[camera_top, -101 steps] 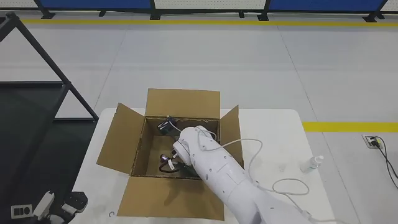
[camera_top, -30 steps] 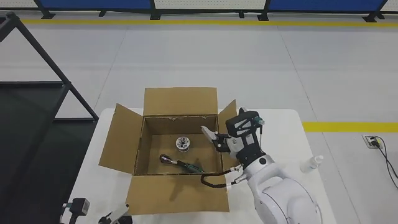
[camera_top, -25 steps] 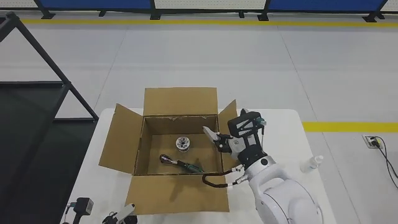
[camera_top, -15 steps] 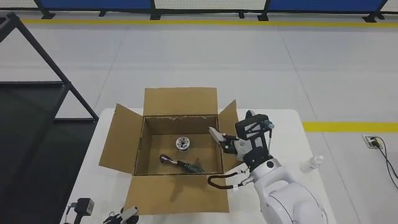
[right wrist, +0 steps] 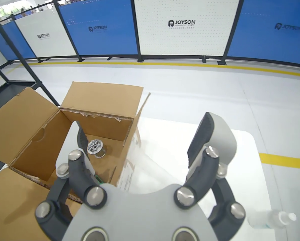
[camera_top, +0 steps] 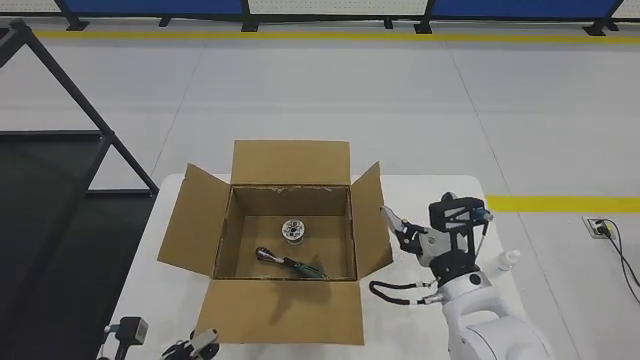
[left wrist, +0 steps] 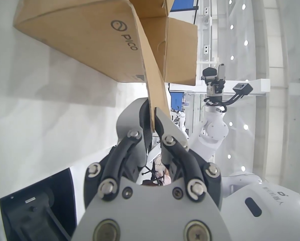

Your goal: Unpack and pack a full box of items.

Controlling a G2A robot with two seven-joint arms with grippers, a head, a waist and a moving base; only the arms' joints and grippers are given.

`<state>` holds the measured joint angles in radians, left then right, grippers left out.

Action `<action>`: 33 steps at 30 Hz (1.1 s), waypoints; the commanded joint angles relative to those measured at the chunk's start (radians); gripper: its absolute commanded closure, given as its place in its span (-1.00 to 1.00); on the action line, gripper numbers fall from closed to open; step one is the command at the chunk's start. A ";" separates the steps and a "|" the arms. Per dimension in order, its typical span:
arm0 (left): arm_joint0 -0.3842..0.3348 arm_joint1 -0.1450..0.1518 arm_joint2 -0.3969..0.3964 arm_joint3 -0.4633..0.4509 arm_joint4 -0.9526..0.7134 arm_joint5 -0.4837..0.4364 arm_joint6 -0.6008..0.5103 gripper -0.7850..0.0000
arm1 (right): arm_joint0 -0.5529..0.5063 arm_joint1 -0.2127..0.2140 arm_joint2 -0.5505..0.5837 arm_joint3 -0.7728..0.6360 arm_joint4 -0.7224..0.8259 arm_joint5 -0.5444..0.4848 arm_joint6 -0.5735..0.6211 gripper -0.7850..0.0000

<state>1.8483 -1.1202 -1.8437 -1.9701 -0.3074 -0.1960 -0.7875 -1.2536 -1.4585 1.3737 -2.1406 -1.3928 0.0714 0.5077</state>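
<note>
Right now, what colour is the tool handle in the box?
The handle is green; the top view shows it best.

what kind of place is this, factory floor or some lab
Probably a fenced robot test cell in a big industrial hall: blue and white fence panels close off the floor, a yellow line runs along them, and a table carries a box.

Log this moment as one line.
left gripper: shut on box flap | right gripper: open, beside box | in box: round metal part, green-handled tool
</note>
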 commanded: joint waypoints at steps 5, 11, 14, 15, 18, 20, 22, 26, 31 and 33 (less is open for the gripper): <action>-0.005 0.002 0.003 0.001 0.010 0.015 0.015 -1.00 | -0.108 0.006 0.086 -0.050 0.014 0.050 -0.039 -1.00; -0.005 0.003 0.005 -0.016 0.010 0.006 0.012 -1.00 | -0.197 0.005 0.146 -0.073 -0.017 0.186 -0.055 -1.00; -0.003 0.005 -0.009 -0.009 0.008 -0.010 0.007 -1.00 | -0.209 0.002 0.164 -0.069 -0.010 0.261 -0.048 -1.00; -0.003 0.005 -0.009 -0.009 0.008 -0.010 0.007 -1.00 | -0.209 0.001 0.165 -0.069 -0.011 0.276 -0.046 -1.00; -0.003 0.005 -0.009 -0.009 0.008 -0.010 0.007 -1.00 | -0.209 0.001 0.165 -0.069 -0.011 0.276 -0.046 -1.00; -0.003 0.005 -0.009 -0.009 0.008 -0.010 0.007 -1.00 | -0.209 0.001 0.165 -0.069 -0.011 0.276 -0.046 -1.00; -0.003 0.005 -0.009 -0.009 0.008 -0.010 0.007 -1.00 | -0.209 0.001 0.165 -0.069 -0.011 0.276 -0.046 -1.00; -0.003 0.005 -0.009 -0.009 0.008 -0.010 0.007 -1.00 | -0.209 0.001 0.165 -0.069 -0.011 0.276 -0.046 -1.00; -0.004 0.005 -0.006 -0.010 0.008 -0.007 0.010 -1.00 | -0.213 0.003 0.160 -0.055 -0.033 0.250 -0.060 -1.00; -0.002 0.005 -0.009 -0.009 0.017 -0.019 0.022 -1.00 | -0.219 0.006 0.170 -0.035 -0.030 0.219 -0.072 -1.00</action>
<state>1.8447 -1.1153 -1.8498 -1.9796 -0.2970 -0.2055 -0.7748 -1.4697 -1.4544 1.5347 -2.1886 -1.4244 0.3149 0.4431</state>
